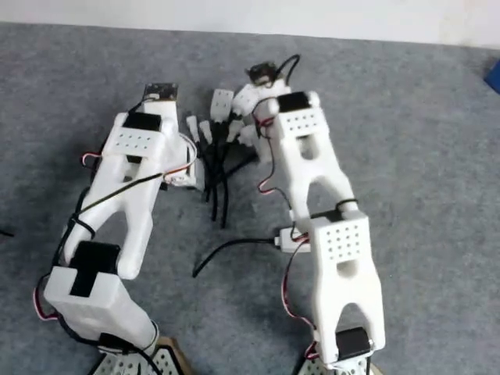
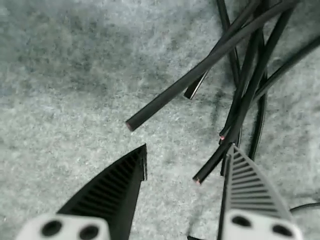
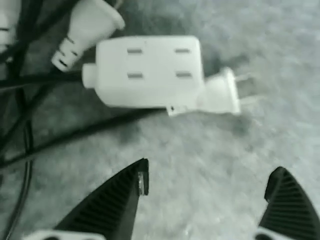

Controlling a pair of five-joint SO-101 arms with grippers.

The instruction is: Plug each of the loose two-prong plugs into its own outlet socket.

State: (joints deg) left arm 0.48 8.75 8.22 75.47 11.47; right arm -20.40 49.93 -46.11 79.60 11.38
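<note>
Desk (image 2: 60, 75): grey felt-like cloth, matt, fuzzy, rough. Cables (image 2: 200, 70): black plastic sheath, smooth, slight sheen; cut ends w/ reddish core. Outlet block (image 3: 150, 70) & plug (image 3: 220, 95): white plastic, smooth, semi-gloss; prongs (image 3: 246, 82) metal. Jaws: black plastic, ribbed, matt. Arms (image 1: 312, 156): white plastic, matt.

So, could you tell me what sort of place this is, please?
Likely a robotics lab bench, not a home: a grey felt-like mat covers the table, two white arms stand side by side, and a white outlet block lies beside cut black cords.
</note>
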